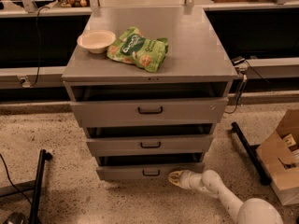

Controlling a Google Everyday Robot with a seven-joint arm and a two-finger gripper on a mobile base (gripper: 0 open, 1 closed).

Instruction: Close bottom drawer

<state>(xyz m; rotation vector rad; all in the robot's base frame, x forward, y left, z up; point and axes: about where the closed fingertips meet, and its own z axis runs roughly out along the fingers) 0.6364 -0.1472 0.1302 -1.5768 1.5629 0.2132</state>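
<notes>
The bottom drawer (pixel 149 171) is a slim grey front with a small black loop handle (pixel 151 172), the lowest of three in the grey cabinet (pixel 149 69). It stands slightly pulled out, with a dark gap above it. My gripper (pixel 174 177) is at floor level at the end of the white arm (pixel 219 195). Its tip is against the drawer front, right of the handle.
The middle drawer (pixel 150 144) and the tall top drawer (pixel 145 110) also stand a little open. A bowl (pixel 96 40) and a green snack bag (pixel 138 48) lie on the cabinet top. A cardboard box (pixel 280 155) and a black bar (pixel 247 153) are at the right, a black stand (pixel 38 185) at the left.
</notes>
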